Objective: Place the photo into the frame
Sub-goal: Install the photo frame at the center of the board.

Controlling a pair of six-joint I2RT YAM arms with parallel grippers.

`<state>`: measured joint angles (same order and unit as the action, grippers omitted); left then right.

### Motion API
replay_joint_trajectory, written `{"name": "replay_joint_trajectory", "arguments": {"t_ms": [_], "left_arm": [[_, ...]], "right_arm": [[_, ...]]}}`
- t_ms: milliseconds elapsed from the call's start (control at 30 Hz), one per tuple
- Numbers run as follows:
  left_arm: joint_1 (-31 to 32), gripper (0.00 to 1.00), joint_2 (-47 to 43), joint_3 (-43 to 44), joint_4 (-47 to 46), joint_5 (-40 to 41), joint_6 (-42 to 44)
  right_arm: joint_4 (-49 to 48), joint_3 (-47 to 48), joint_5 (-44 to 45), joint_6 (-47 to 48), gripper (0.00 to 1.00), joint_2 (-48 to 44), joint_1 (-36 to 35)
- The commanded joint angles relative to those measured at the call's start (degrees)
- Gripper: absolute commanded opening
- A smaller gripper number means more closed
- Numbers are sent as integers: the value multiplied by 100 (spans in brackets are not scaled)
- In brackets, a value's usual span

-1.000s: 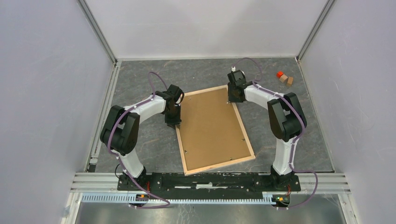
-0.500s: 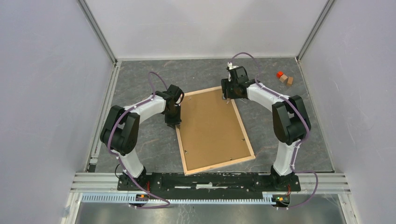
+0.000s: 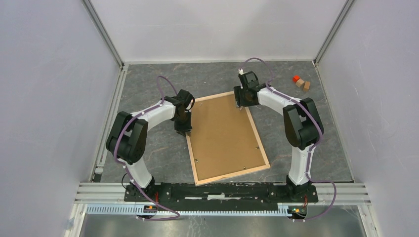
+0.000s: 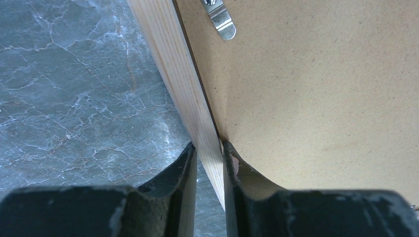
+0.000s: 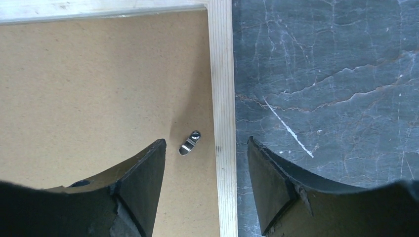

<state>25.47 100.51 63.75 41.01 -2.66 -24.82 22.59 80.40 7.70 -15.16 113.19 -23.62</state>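
The frame [image 3: 232, 175] lies back-up on the table, its pale wood rails around a brown backing board [image 3: 225, 136]. The photo is hidden. My left gripper [image 3: 187, 131] is shut on the frame's left rail [image 4: 183, 74], one finger outside on the table side and the other on the backing board [image 4: 306, 98]. My right gripper [image 3: 240, 104] hangs open over the frame's far right corner. Its fingers straddle the right rail [image 5: 223, 74] and a small metal clip [image 5: 190, 143], and nothing is held between them.
An orange and two tan wooden blocks [image 3: 301, 83] lie at the far right of the table. Another metal clip [image 4: 220, 19] sits on the backing board near the left rail. Enclosure walls close in the table on three sides.
My right gripper has opened wider and shifted a little left over the frame's far right corner. The left gripper and the frame have not moved.
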Motion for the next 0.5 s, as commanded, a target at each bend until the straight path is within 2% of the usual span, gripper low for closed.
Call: {"name": "replay_joint_trajectory", "arguments": {"t_ms": [0, 467], "left_arm": [[72, 9, 83, 77, -173, -289, 199], [72, 8, 92, 94, -174, -295, 205]], "right_arm": [[66, 5, 206, 114, 66, 113, -37], [5, -174, 104, 338, 57, 150, -47]]}}
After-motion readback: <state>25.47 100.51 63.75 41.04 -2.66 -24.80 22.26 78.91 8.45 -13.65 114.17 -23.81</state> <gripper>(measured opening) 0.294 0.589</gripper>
